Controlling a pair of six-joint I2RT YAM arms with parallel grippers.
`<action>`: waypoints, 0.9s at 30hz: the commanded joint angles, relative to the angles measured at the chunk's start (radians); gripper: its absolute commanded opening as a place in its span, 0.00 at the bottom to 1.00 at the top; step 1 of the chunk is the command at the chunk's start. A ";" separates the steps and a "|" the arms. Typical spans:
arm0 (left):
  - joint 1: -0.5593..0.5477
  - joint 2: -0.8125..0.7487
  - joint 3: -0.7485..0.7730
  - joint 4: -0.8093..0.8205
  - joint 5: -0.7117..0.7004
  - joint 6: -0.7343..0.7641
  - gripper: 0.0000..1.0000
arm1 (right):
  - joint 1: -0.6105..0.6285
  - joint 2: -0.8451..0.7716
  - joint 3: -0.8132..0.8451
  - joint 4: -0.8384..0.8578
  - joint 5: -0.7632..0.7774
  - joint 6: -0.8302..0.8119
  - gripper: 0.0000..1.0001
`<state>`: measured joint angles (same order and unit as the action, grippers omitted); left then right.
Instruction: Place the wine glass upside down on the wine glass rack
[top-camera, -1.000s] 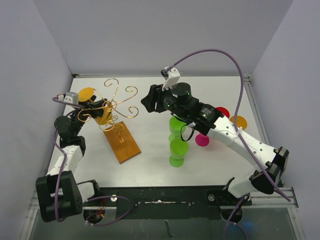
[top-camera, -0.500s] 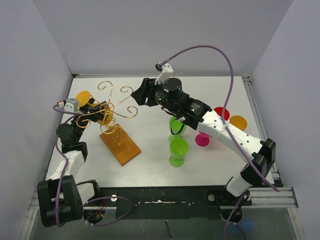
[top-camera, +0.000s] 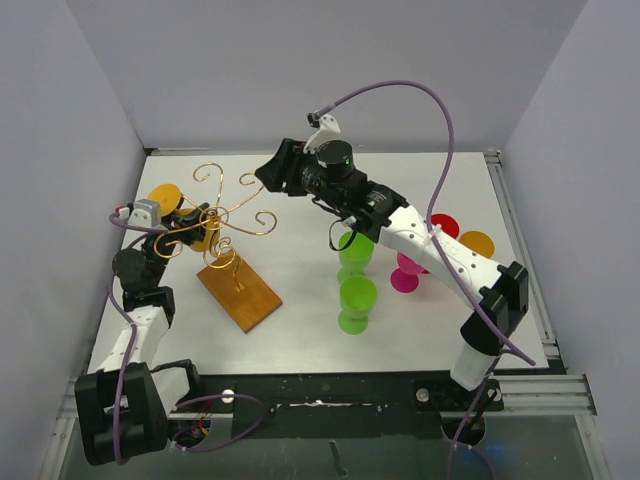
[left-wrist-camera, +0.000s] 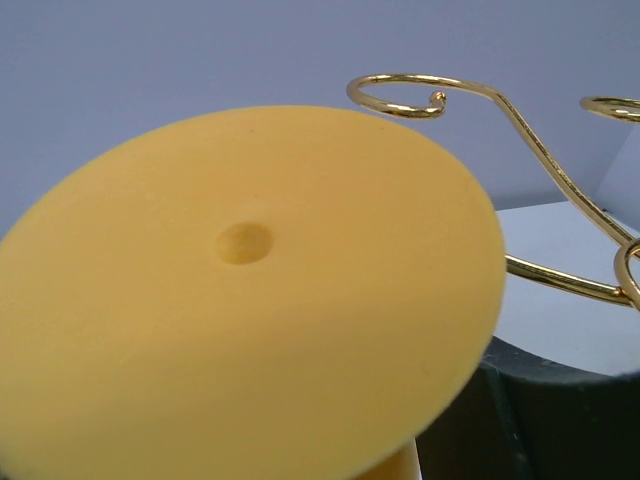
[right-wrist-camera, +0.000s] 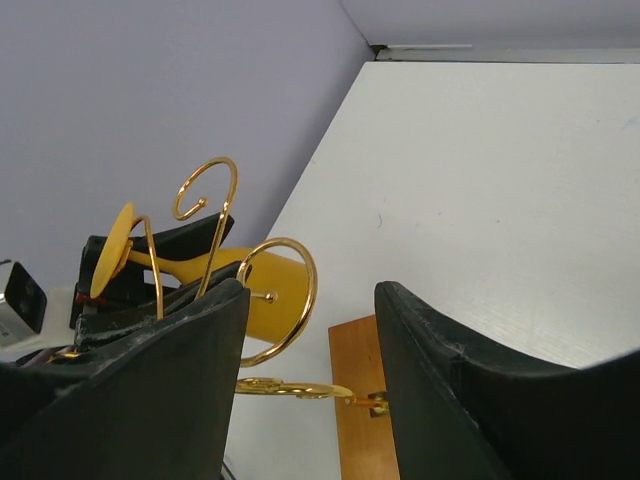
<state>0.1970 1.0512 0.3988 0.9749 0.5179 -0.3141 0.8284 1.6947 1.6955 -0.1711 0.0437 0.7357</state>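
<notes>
The wine glass rack (top-camera: 236, 213) is a gold wire stand with curled arms on a brown wooden base (top-camera: 242, 296), left of centre. My left gripper (top-camera: 188, 226) grips a yellow wine glass (top-camera: 166, 195), held on its side among the rack's left curls. In the left wrist view the glass's round foot (left-wrist-camera: 250, 330) fills the frame and hides one jaw, with a gold curl (left-wrist-camera: 420, 95) behind. In the right wrist view the glass (right-wrist-camera: 268, 290) lies between black fingers (right-wrist-camera: 172, 236). My right gripper (top-camera: 272, 172) hovers open and empty by the rack's back right curls.
Two green glasses (top-camera: 357, 250) (top-camera: 357, 303) stand at centre. A pink (top-camera: 405, 279), a red (top-camera: 444, 225) and an orange glass (top-camera: 478, 243) stand further right. Grey walls close the left, back and right sides.
My right arm has swung left and back, carrying its open gripper from mid-table to the rack's top. The left gripper and glass barely moved.
</notes>
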 joint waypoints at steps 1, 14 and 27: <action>-0.016 -0.036 0.022 -0.061 0.027 0.107 0.63 | -0.016 0.040 0.093 0.027 -0.037 0.028 0.51; -0.016 -0.027 0.030 -0.064 0.052 0.109 0.62 | -0.021 0.045 0.055 0.076 -0.168 0.091 0.33; -0.016 -0.017 0.043 -0.073 0.073 0.104 0.62 | -0.024 0.002 -0.030 0.160 -0.028 0.149 0.00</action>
<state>0.1970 1.0275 0.4091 0.8959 0.5114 -0.2481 0.8005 1.7679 1.7077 -0.1253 -0.0849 0.8997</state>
